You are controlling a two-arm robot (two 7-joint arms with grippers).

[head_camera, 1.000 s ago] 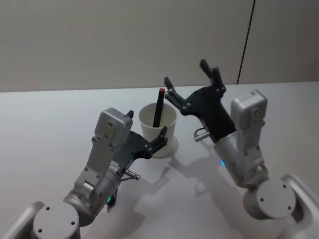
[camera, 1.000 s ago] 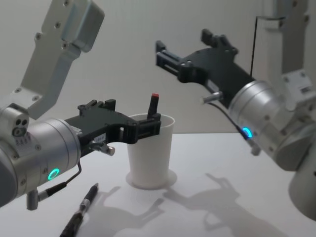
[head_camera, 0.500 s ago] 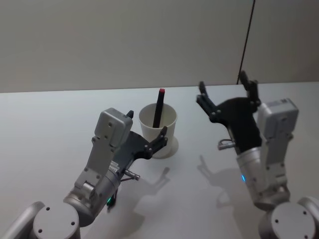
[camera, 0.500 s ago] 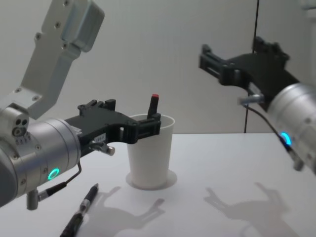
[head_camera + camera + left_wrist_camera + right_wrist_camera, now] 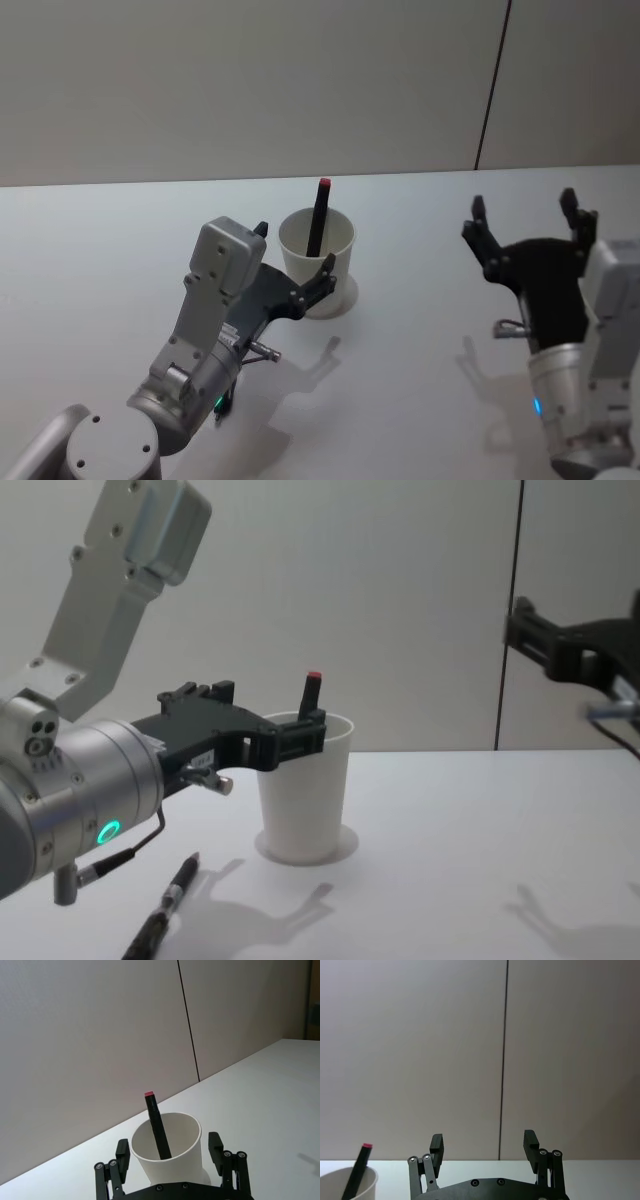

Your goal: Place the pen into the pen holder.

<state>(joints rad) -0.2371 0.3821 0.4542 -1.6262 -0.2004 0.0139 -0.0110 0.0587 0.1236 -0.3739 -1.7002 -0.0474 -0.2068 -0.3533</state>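
Right end effector [image 5: 523, 205] has withdrawn rightward, wide open; chest view reveals a second pen [image 5: 165, 908] lying flat.

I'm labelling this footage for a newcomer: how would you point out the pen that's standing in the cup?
On the pale table, find the white pen holder that the left tool straddles. The pen leans inside it, black with a red tip above the rim, unlike the other pen lying flat on the table.
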